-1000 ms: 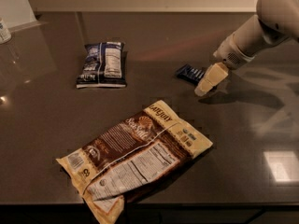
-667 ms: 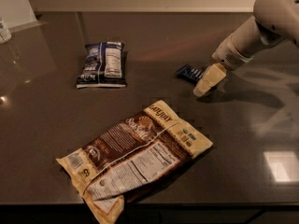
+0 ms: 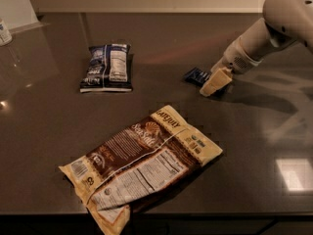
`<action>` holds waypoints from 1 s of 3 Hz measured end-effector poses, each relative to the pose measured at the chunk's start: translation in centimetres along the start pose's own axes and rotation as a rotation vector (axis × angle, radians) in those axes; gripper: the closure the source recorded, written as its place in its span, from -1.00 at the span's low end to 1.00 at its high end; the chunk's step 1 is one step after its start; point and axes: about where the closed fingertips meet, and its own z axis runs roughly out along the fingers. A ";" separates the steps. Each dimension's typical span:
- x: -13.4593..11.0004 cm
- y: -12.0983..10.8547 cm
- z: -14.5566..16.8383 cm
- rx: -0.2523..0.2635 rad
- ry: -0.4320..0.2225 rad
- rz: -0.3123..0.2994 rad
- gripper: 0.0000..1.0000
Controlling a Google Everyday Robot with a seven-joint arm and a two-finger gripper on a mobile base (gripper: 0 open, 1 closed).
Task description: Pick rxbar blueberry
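Toward the far right of the desk (image 3: 161, 43), poised with the end effector (image 3: 215, 82) low at the right end of the rxbar blueberry (image 3: 195, 75), grip state impossible to tell, with that flat bar poking out leftward from the tip, long axis roughly left to right.

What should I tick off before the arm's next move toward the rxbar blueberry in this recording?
1. Target in view: the rxbar blueberry lies flat on the dark countertop, its right end hidden behind the gripper. Ok.
2. Gripper position: low at the bar's right end, arm reaching in from the right. Ok.
3. Hold on the bar: cannot tell.
4. Bar lifted off the countertop: not ok, it appears to rest on the surface.
5. Neighbours out of the way: the blue snack bag and the brown and cream bag both lie well apart from the bar. Ok.
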 end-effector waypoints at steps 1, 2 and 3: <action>-0.2 0.1 -0.3 -0.003 -0.010 0.000 0.31; -0.7 0.4 -1.0 -0.004 -0.024 -0.003 0.77; -1.9 1.1 -2.7 -0.004 -0.037 -0.014 1.00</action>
